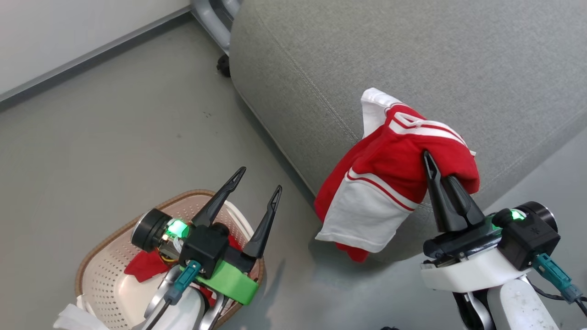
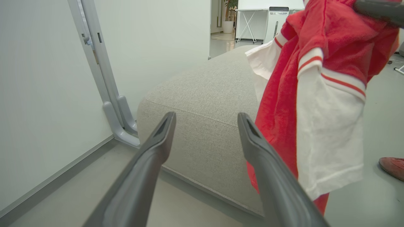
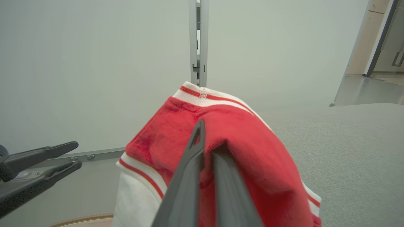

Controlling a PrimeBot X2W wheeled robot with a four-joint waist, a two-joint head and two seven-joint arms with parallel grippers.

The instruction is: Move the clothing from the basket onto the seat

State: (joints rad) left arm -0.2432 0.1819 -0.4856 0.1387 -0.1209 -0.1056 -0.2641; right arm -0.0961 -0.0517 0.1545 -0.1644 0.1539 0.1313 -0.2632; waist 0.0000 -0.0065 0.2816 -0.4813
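Observation:
My right gripper (image 1: 434,167) is shut on a red and white garment (image 1: 390,183), held above the front edge of the grey seat (image 1: 412,59). The garment hangs down past that edge, a red part lowest. In the right wrist view the shut fingers (image 3: 192,164) pinch the red fabric (image 3: 240,138), and one fingertip is buried in it. My left gripper (image 1: 259,179) stands open and empty above the cream basket (image 1: 103,282). Another red piece (image 1: 144,268) lies inside the basket, partly hidden by that arm. The left wrist view looks between the open fingers (image 2: 151,151) at the seat (image 2: 205,94) and the hanging garment (image 2: 315,94).
A grey metal frame leg with a black caster (image 1: 223,64) stands against the wall beside the seat's far left corner. Bare grey floor (image 1: 114,137) lies between basket, wall and seat. A reddish shoe (image 2: 393,165) shows on the floor at the left wrist view's right edge.

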